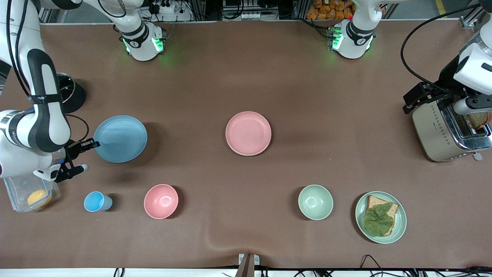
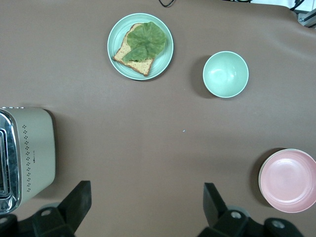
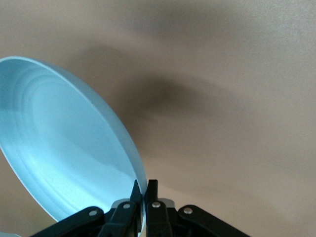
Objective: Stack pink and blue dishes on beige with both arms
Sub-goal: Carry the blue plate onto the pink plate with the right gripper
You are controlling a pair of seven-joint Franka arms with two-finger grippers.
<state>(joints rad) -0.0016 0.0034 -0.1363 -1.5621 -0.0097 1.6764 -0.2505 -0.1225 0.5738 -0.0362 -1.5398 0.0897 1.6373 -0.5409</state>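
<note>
1 of 2 stacked, it seems. Front: right gripper [image 1: 87, 145] clamps blue plate [image 1: 120, 138] rim. Left wrist: left gripper [image 2: 147, 210] jaws apart above bare table; pink plate [image 2: 289, 180] on beige rim [image 2: 260, 183]. Right wrist: jaws pinch blue rim

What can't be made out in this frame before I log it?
- Beige plate: in the left wrist view only a sliver shows under the pink plate; the front view hides it.
- Left gripper: fingers open in its wrist view; in the front view it is visible over the toaster.
- Blue plate: pinched by the right gripper; the frame edge crops its rim.
</note>
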